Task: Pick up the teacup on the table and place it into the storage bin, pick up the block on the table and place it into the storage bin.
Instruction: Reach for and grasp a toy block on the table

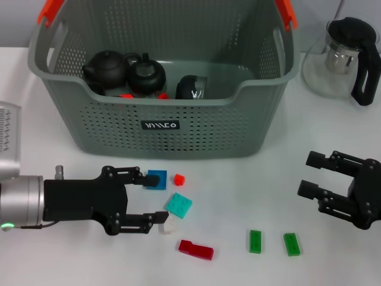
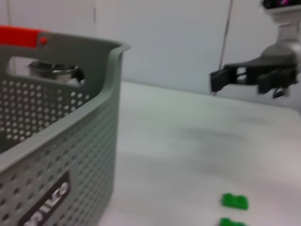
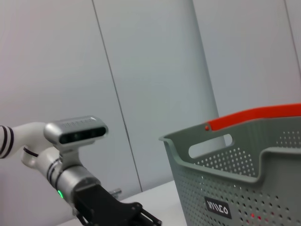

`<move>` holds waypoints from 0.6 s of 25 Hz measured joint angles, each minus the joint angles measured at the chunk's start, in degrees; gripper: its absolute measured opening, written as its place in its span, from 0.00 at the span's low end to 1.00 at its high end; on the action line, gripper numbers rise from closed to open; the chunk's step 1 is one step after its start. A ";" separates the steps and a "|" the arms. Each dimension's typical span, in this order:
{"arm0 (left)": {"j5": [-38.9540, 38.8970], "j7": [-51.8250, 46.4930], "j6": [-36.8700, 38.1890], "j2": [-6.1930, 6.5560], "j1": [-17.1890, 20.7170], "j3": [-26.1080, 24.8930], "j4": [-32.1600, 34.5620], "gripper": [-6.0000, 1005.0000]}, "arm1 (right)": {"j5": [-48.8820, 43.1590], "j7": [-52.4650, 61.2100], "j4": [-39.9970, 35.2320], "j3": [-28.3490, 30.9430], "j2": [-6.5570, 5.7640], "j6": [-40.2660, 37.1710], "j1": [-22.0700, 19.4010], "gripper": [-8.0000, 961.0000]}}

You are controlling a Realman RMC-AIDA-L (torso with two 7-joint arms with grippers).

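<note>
Glass teapot (image 1: pixel 342 59) at upper right of head view: clear body, black lid, black handle on its right side, metal strainer visible inside. Upright on the white surface (image 1: pixel 238 190), well apart from everything else on it. Two dark round teapots, upper left of frame: one (image 1: pixel 106 68) with its spout to the left, the other (image 1: pixel 147 72) touching it on the right, both upright with lids on. Background in the wrist views is a pale grey panelled wall (image 3: pixel 150 70) with thin vertical seams.
</note>
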 joint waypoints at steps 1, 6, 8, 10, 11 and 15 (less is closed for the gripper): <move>0.12 0.41 -1.21 -0.01 0.00 0.03 -0.23 0.73 | -0.01 0.01 0.00 0.20 -0.09 -0.33 0.01 0.70; 0.46 1.91 -6.25 -0.19 -0.31 0.25 -1.53 0.73 | -0.01 0.01 0.01 1.48 -0.20 -1.24 0.05 0.70; 0.50 1.69 -9.59 -0.38 -0.92 0.48 -2.46 0.73 | -0.01 0.05 0.01 1.61 -0.21 -1.41 0.17 0.70; 0.49 1.42 -11.85 -0.49 -1.46 0.58 -3.25 0.73 | -0.02 0.21 0.02 1.63 -0.21 -1.42 0.34 0.70; 0.49 1.33 -13.18 -0.54 -1.95 0.59 -3.91 0.73 | -0.04 0.30 0.02 1.66 -0.21 -1.42 0.38 0.70; 0.68 0.58 -17.28 -0.55 -3.29 0.62 -5.91 0.73 | -0.08 0.46 0.02 1.82 -0.21 -1.42 0.53 0.70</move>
